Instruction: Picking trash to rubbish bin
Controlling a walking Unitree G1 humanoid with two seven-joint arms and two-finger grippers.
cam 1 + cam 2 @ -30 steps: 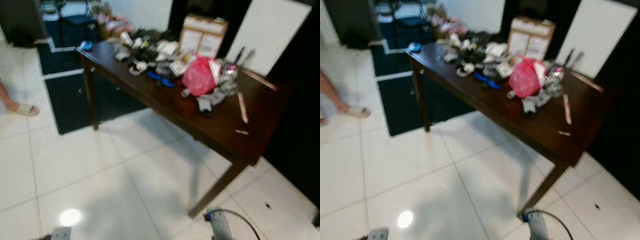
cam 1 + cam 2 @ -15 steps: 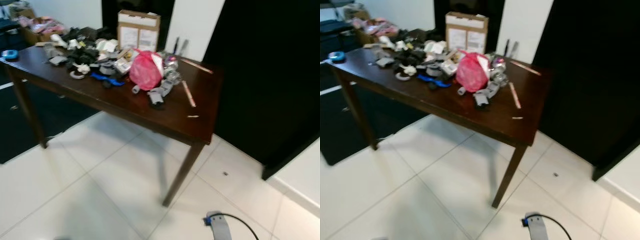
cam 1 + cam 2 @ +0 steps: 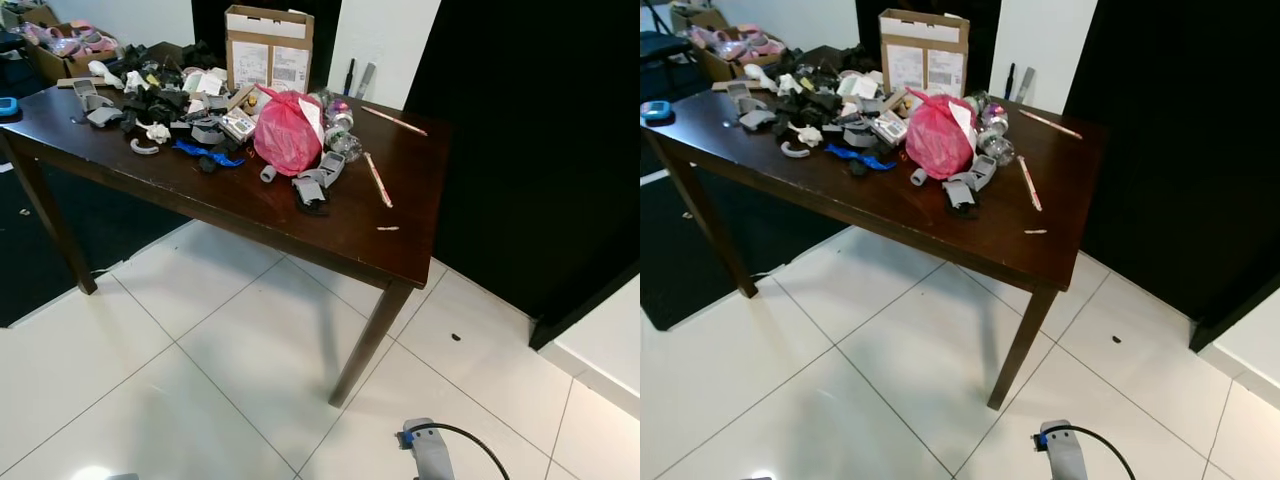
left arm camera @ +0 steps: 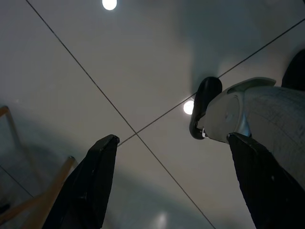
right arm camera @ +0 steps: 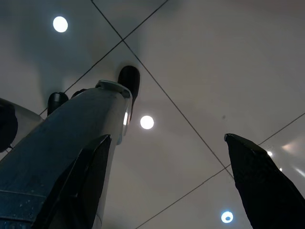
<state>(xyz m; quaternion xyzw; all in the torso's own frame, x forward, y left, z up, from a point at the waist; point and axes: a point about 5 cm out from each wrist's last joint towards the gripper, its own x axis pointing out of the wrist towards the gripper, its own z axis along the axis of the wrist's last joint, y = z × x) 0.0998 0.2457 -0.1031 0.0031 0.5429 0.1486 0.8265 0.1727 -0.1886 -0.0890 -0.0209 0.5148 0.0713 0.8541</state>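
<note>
A dark wooden table [image 3: 330,235] stands ahead, cluttered with trash. A knotted pink plastic bag [image 3: 285,133] sits near its middle, beside a crushed clear bottle [image 3: 338,128] and grey scraps [image 3: 315,187]. A heap of black, white and blue bits [image 3: 175,115] covers the left half. Two thin sticks [image 3: 377,180] lie toward the right end. My left gripper [image 4: 174,183] hangs open over the floor tiles, nothing between its fingers. My right gripper [image 5: 171,179] also hangs open above the tiles, and its silver forearm [image 3: 430,462] shows at the bottom edge.
A cardboard box [image 3: 266,48] stands at the table's far edge. A dark doorway [image 3: 530,140] lies to the right of the table. A black mat [image 3: 40,250] covers the floor on the left. White floor tiles [image 3: 200,400] stretch between me and the table.
The camera has swung right and steadied; the table now sits nearer and sharper, the person's foot has left view. Both arms still hang low.
</note>
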